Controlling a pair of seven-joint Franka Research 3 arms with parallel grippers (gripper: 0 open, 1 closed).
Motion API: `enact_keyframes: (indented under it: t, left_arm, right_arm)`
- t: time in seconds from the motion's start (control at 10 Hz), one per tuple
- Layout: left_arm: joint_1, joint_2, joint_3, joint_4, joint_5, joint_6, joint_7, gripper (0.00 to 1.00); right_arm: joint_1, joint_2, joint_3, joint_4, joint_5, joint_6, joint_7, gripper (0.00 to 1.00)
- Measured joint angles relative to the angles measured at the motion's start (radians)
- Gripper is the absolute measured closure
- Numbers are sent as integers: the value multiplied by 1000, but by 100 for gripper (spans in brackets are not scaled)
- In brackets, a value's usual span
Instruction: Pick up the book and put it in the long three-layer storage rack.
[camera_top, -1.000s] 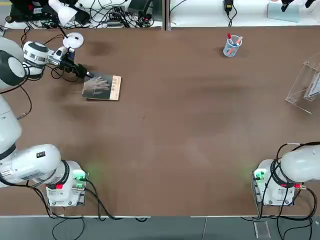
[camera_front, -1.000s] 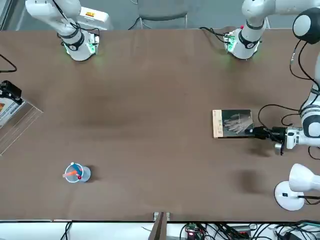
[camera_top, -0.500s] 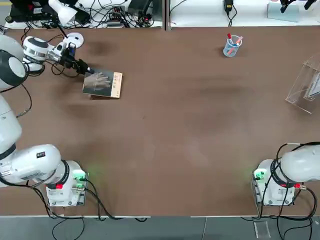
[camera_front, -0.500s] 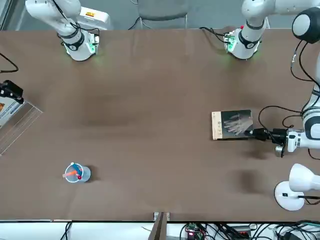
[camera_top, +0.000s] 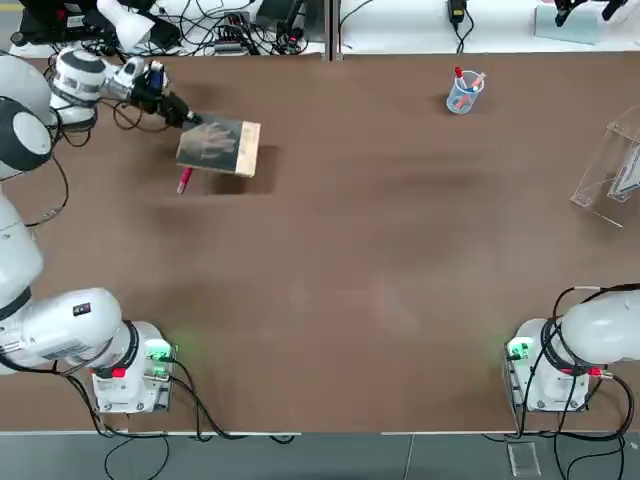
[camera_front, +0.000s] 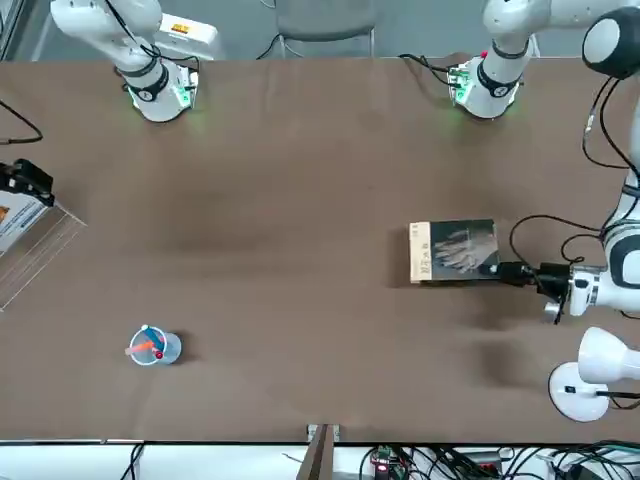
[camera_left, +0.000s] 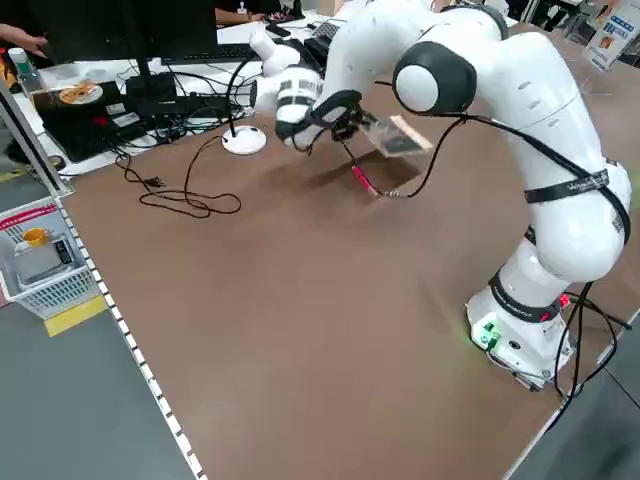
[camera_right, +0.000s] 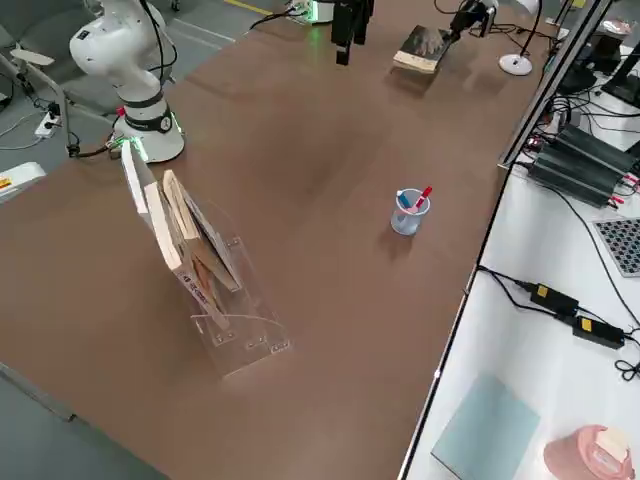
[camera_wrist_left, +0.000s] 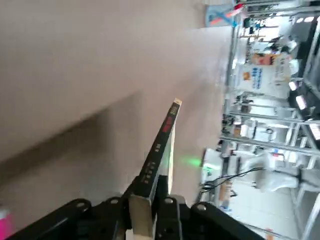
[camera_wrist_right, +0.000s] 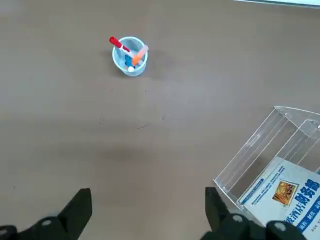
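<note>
The book (camera_top: 220, 146), dark grey with a pale hand image and a tan strip, hangs tilted above the table's far left part. My left gripper (camera_top: 190, 119) is shut on its far-left corner. From the front, the book (camera_front: 455, 251) sticks out level from the left gripper (camera_front: 510, 271). In the left wrist view the book (camera_wrist_left: 161, 142) runs edge-on between the fingers (camera_wrist_left: 167, 212). The clear rack (camera_top: 608, 165) stands at the far right with books in it. My right gripper (camera_wrist_right: 147, 217) hovers open high above the table, near the rack (camera_wrist_right: 262, 160).
A red pen (camera_top: 184, 180) lies on the table just below the book. A clear pen cup (camera_top: 463, 92) stands at the far middle right. A white desk lamp (camera_top: 146, 78) and cables sit behind the left gripper. The two arm bases stand at the near edge.
The left gripper has lifted the book off the table and carried it away from the robot and slightly right. A red pen now shows where the book lay. The right arm has not moved.
</note>
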Motion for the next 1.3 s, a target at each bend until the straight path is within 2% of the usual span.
enact_keyframes:
  t: [0.5,1.3]
  left_arm:
    - [-15,-39,-174,79,-47,20,-245,97]
    - [-18,-62,-409,109,-47,214,-513,98]
  right_arm:
    - [9,0,1,-1,3,-7,0,0]
    - [12,0,1,-2,8,-16,0,0]
